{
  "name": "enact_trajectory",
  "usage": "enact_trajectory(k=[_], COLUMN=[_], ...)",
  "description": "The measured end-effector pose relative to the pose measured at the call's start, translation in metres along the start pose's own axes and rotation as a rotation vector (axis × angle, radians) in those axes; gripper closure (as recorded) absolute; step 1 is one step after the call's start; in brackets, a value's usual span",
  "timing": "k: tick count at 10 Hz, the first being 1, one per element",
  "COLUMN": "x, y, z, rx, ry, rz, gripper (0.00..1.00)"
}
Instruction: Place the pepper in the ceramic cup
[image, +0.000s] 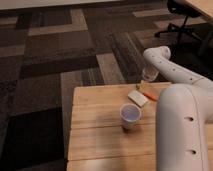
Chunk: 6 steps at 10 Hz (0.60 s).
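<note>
Dark patterned carpet (45, 55) covered the floor all round. The wooden slatted bench (95, 132) took up the lower right of the view. The white robot arm (185, 125) stood big over the bench's right side, and its upper link bent back down toward the far edge. A black office chair (181, 15) sat on the carpet at upper right, well apart from the bench. The gripper (149, 76) hung at the bench's far edge, pointing down, fingers spread wide and holding nothing. Couldn't tell whether the tips touched the wood. The ceramic cup (130, 116) stood upright near the middle of the bench, mouth up, pale lavender inside. A flat white block (137, 97) lay between the cup and the far edge, near the cup but apart from it. The pepper (149, 95), orange-red, lay flat on the bench just right of the block, close to the far edge, right below the gripper and outside the cup.
</note>
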Motion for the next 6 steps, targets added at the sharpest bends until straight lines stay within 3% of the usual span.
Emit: enact_trajectory(k=[3, 6], x=[-0.001, -0.006], y=[0.011, 0.017], z=[0.005, 0.006], rx=[-0.022, -0.039], ry=[0.001, -0.002], rz=[-0.009, -0.039], gripper=[0.36, 0.68])
